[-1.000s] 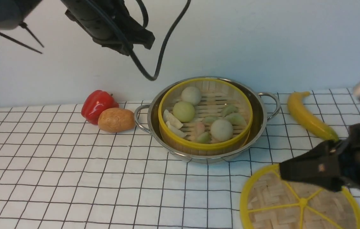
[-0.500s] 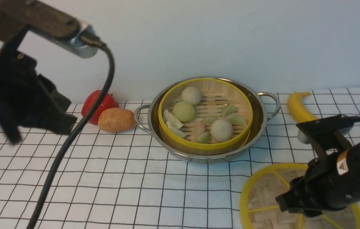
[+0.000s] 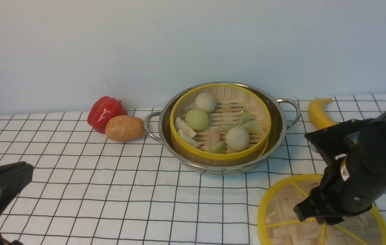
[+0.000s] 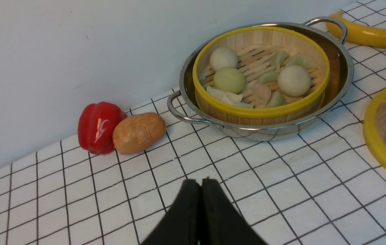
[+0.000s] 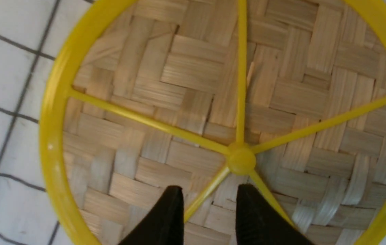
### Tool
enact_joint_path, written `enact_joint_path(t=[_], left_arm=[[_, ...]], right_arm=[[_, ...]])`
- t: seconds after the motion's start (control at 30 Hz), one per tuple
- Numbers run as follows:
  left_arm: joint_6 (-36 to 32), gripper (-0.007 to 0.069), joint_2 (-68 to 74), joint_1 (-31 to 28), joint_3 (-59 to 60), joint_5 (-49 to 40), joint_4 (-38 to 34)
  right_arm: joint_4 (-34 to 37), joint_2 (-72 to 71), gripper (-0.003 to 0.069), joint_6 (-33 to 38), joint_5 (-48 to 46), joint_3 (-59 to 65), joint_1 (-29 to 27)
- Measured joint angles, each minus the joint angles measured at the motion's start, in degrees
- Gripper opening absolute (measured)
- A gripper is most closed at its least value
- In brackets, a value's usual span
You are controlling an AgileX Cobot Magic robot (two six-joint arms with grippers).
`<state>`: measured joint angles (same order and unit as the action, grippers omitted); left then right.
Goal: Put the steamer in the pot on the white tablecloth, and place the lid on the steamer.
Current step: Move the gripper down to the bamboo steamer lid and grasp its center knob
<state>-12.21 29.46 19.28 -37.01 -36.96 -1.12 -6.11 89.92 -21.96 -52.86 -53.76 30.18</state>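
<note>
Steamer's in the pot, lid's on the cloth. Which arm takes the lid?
Right. The right hand, open, hangs over the lid, astride a spoke. The left hand is shut and down at the near-left, far from it.

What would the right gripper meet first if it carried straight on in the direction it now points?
Probably the lid: the right gripper points down at it, jaws open astride a yellow spoke beside the hub. The gap left is unclear.

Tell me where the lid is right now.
The lid lies flat on the white tablecloth at the front view's lower right, nearer the robot than the pot, beneath the open right pincer.
</note>
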Motion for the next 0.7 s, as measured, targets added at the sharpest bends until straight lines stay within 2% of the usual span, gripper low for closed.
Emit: enact_joint_path(t=[0.23,0.7], left_arm=[[0.0,-0.0022,-1.0,0.0,1.3,0.5,0.0],[0.0,-0.0022,-1.1,0.0,1.3,0.6,0.0]], right_arm=[[-3.0,2.1,0.024,-1.7,0.9,-0.1,0.0],[-4.5,5.0,0.024,-3.0,3.1,-0.2,0.0]])
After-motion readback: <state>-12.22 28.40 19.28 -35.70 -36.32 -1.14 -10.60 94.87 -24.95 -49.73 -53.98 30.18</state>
